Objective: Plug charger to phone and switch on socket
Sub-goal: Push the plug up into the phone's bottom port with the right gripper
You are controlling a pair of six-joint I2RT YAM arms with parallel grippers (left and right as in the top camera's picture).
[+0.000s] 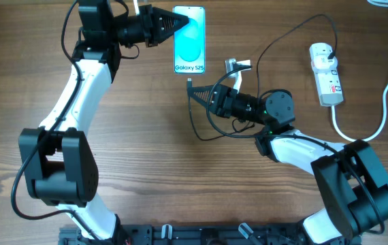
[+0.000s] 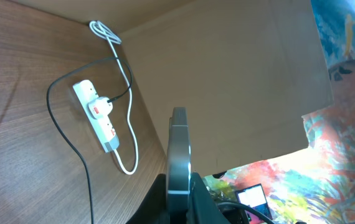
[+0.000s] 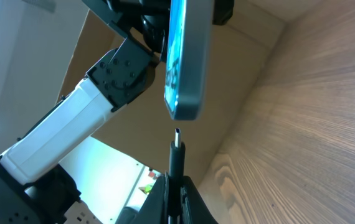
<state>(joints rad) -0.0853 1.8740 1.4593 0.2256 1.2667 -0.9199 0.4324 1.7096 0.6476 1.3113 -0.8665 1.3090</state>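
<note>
Right pincer (image 1: 195,92) is clamped on the charger (image 3: 177,158), whose tip sits just below the phone (image 1: 189,39) at upper centre, with a small gap between them. Left pincer (image 1: 179,25) is clamped on the phone's upper left edge. Both pincers' fingertips are visible in the wrist views. Socket (image 1: 326,75) lies at upper right, its switch too small to read. Wood-grain table (image 1: 180,184) below, brown board wall (image 2: 240,81) behind.

- Can't read switch position on socket (image 1: 326,73): too small.
- Can't make out port on phone (image 3: 190,62) bottom edge: blurred; top cropped.
- Lose white cord (image 1: 386,95) off overhead's right edge.
</note>
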